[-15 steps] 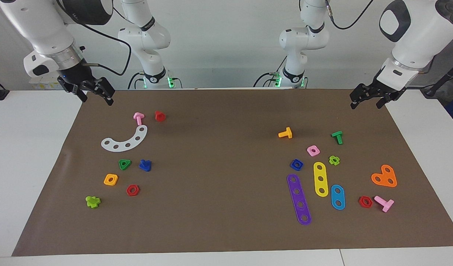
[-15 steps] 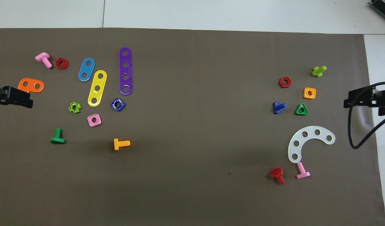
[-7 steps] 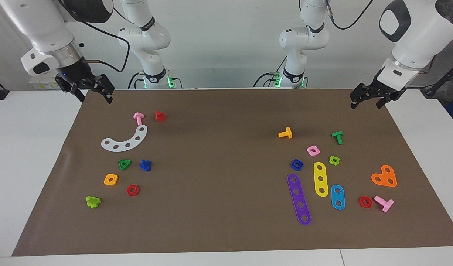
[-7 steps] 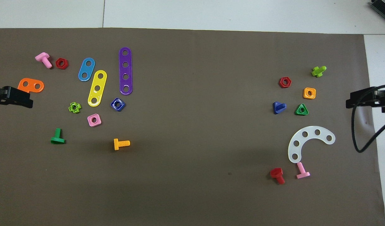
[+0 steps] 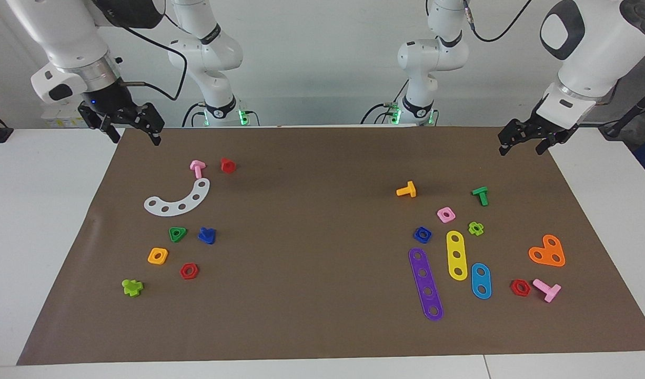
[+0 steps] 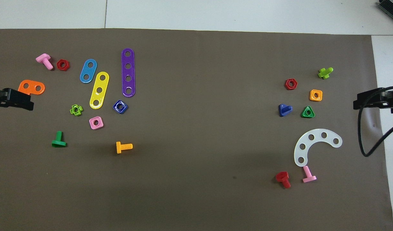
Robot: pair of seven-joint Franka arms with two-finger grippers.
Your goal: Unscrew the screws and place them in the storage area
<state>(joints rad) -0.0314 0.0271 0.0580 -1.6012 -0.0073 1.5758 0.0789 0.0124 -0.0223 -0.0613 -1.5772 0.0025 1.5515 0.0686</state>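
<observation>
**Two robot arms wait above a mat strewn with toy bolts and nuts**

A brown mat (image 5: 322, 316) covers a white table, with bright plastic construction toys scattered in two clusters, one toward each arm's end.

The blue bolt (image 5: 207, 236) lies on its side in the cluster toward the right arm's end, just beside a green triangular nut (image 5: 177, 233). An orange square nut (image 5: 158, 256), a red hexagonal nut (image 5: 189, 271) and a white curved strip (image 5: 178, 200) lie near it. The matching blue square nut (image 5: 422, 235) rests flat in the other cluster, toward the left arm's end, at the end of a purple strip (image 5: 426, 284) and next to a yellow strip (image 5: 456, 255). Bolt and nut are well apart, so they look already unscrewed and sorted, each to its own group.

The right gripper (image 5: 129, 126) hangs in the air over the mat's corner at the right arm's end, fingers spread apart and holding nothing. The left gripper (image 5: 527, 138) hangs over the corner at the left arm's end, also apart and empty. Both sit high and clear of the toys, which suggests the arms are parked out of the way, not reaching for anything.
</observation>
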